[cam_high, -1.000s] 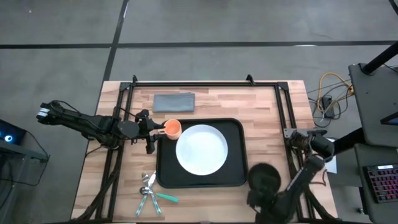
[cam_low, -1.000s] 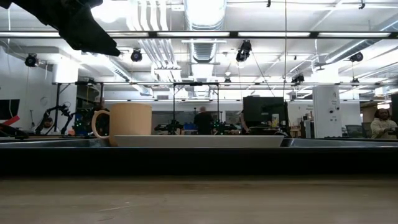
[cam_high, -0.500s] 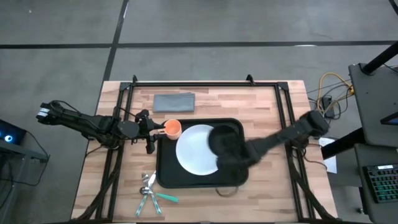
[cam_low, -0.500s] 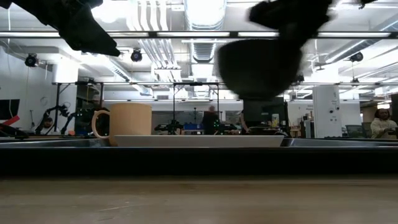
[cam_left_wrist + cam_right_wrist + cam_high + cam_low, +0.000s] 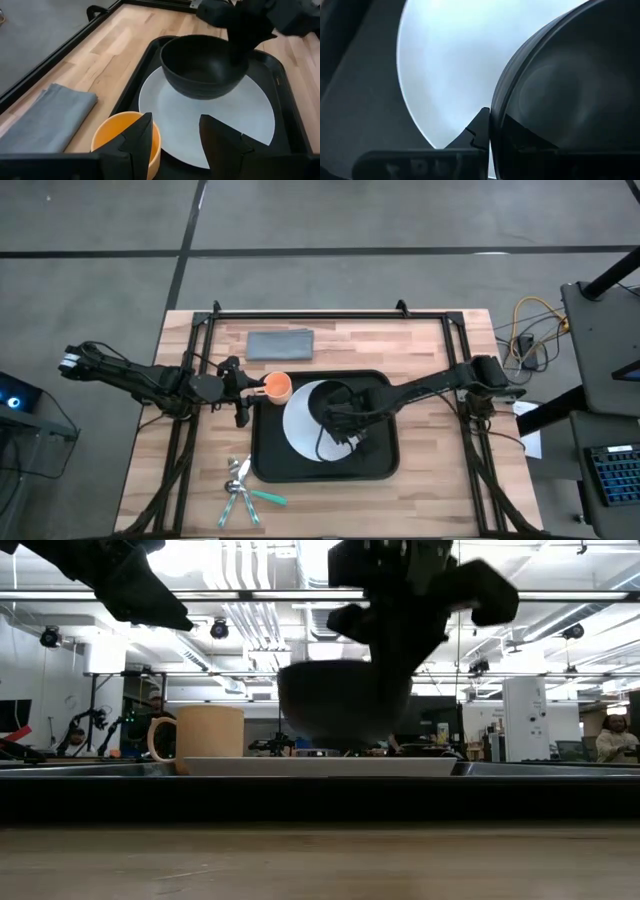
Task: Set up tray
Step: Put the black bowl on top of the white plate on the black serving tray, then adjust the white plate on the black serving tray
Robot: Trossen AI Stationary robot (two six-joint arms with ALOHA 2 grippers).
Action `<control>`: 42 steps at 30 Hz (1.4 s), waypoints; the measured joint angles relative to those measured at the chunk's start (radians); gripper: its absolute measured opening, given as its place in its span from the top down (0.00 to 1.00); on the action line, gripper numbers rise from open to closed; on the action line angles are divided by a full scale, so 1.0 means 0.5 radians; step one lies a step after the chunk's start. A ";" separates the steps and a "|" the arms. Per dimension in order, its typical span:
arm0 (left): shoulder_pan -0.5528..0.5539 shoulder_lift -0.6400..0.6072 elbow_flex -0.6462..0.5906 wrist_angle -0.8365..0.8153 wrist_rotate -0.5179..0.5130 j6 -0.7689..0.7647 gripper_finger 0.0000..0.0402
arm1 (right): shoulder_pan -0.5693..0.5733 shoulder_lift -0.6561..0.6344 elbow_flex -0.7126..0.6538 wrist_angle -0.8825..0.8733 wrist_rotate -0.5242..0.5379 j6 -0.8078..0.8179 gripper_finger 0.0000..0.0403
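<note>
The black tray (image 5: 377, 466) lies mid-table with a white plate (image 5: 300, 420) on it. An orange cup (image 5: 278, 387) stands upright at the tray's far left corner. My right gripper (image 5: 352, 418) is shut on a black bowl (image 5: 205, 70), which hangs a little above the plate (image 5: 320, 766). My left gripper (image 5: 175, 125) hovers open just left of the cup (image 5: 125, 137) and above it, touching nothing. My right gripper pinches the bowl's rim (image 5: 495, 112) on the side toward the table's right. One finger (image 5: 479, 127) is outside the wall and the other inside. The fingers come steeply from above. The bowl (image 5: 345, 705) hangs mouth up, clear of the plate.
A folded grey cloth (image 5: 280, 344) lies on the table beyond the tray. Spoons and a teal-handled utensil (image 5: 242, 486) lie near the front left. A black frame rail (image 5: 320, 314) borders the table's far side and runs along both sides.
My right gripper has swung from the table's near right corner toward the left and far side, over the tray, rolling its wrist. The bowl went with it, lifted clear throughout, and now hangs above the plate.
</note>
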 joint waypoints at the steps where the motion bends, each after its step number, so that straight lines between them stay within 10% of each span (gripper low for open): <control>1: 0.001 0.000 0.000 0.000 0.000 0.001 0.64 | -0.004 0.016 0.012 0.000 0.000 -0.009 0.98; 17: 0.000 0.000 -0.001 -0.002 0.000 0.004 0.64 | -0.005 0.256 0.194 -0.001 -0.115 -0.098 0.97; 28: 0.000 0.000 -0.001 -0.002 0.016 0.004 0.64 | -0.005 0.253 0.318 0.035 -0.139 -0.013 0.79; 42: 0.000 0.004 -0.001 -0.016 0.134 0.004 0.64 | 0.055 0.148 0.528 -0.840 -0.145 0.640 0.65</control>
